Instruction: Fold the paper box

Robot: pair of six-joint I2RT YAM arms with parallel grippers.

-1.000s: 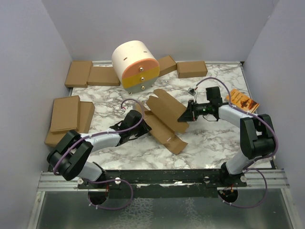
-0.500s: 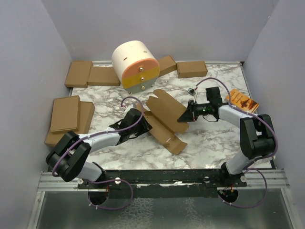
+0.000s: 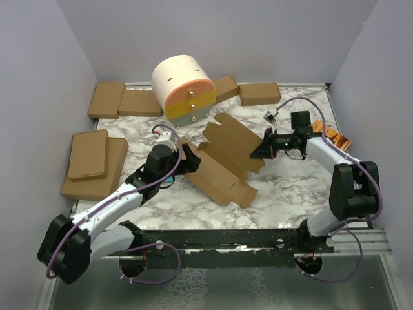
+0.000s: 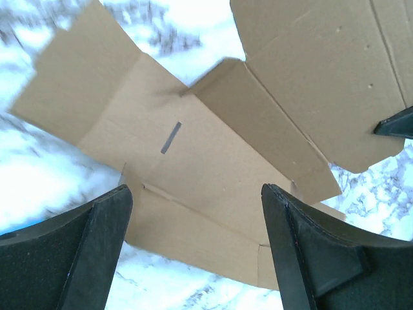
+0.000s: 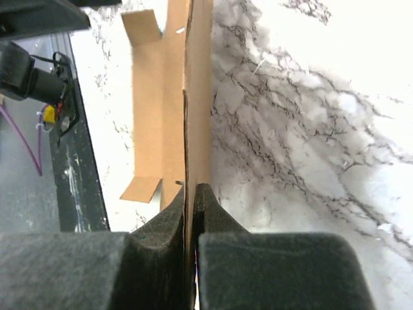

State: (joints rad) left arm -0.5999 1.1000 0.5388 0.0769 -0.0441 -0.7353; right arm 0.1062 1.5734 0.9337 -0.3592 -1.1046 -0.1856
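The paper box [image 3: 222, 161] is a wide brown die-cut sheet with flaps, spread in the middle of the marble table. My right gripper [image 3: 255, 152] is shut on the sheet's right edge and holds that side off the table; in the right wrist view its pads [image 5: 206, 203] pinch the thin cardboard [image 5: 197, 77] edge-on. My left gripper [image 3: 191, 157] hovers open over the sheet's left part. The left wrist view shows its gripper [image 4: 193, 248] spread wide above the cardboard [image 4: 213, 148], with nothing between the fingers.
A white rounded drawer unit [image 3: 184, 87] with orange and yellow fronts stands at the back. Ready-made brown boxes lie back left [image 3: 106, 99], back right [image 3: 259, 93] and stacked at the left [image 3: 90, 158]. An orange booklet [image 3: 337, 137] peeks out behind the right arm.
My left gripper has let go of the sheet, opened wide and drawn back up and to the left. My right gripper moved up and right with the sheet, which now lies more spread out.
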